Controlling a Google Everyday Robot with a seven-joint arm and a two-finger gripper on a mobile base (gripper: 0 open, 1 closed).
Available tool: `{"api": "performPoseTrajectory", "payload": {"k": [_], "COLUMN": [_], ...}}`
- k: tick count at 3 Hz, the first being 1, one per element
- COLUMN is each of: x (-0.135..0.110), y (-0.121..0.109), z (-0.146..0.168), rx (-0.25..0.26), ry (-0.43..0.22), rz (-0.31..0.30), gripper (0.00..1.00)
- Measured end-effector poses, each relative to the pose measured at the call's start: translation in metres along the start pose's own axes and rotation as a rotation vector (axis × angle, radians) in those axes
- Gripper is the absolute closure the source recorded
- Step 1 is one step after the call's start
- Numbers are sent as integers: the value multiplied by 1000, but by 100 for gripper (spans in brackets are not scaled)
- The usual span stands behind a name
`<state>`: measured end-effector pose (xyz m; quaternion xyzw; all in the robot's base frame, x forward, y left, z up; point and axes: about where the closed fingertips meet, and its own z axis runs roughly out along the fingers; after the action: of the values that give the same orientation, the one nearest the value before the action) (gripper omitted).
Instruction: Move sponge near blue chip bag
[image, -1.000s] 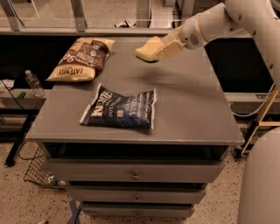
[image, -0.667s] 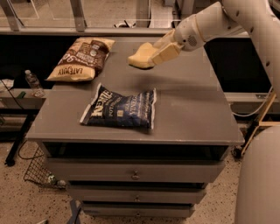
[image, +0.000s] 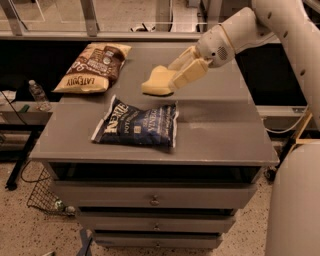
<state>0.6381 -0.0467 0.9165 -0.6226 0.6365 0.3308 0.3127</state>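
The blue chip bag (image: 136, 124) lies flat near the front left of the grey cabinet top (image: 220, 130). My gripper (image: 172, 77) reaches in from the upper right and is shut on the pale yellow sponge (image: 156, 82). It holds the sponge above the tabletop, just behind the bag's far right corner. The sponge sticks out to the left of the fingers (image: 190, 72).
A brown and tan chip bag (image: 94, 67) lies at the back left of the top. A water bottle (image: 38, 95) stands on a shelf to the left. A wire basket (image: 45, 197) sits on the floor at left. Drawers (image: 152, 200) face front.
My gripper has carried the sponge left and toward the front, at about the same height over the table, closer to the blue chip bag.
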Motion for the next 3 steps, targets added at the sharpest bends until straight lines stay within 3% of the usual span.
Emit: {"api": "performPoseTrajectory", "payload": {"k": [3], "x": [-3], "y": [-1], "z": [10], "rx": [-19], "ry": [-10], "rz": [1], "gripper": [32]}}
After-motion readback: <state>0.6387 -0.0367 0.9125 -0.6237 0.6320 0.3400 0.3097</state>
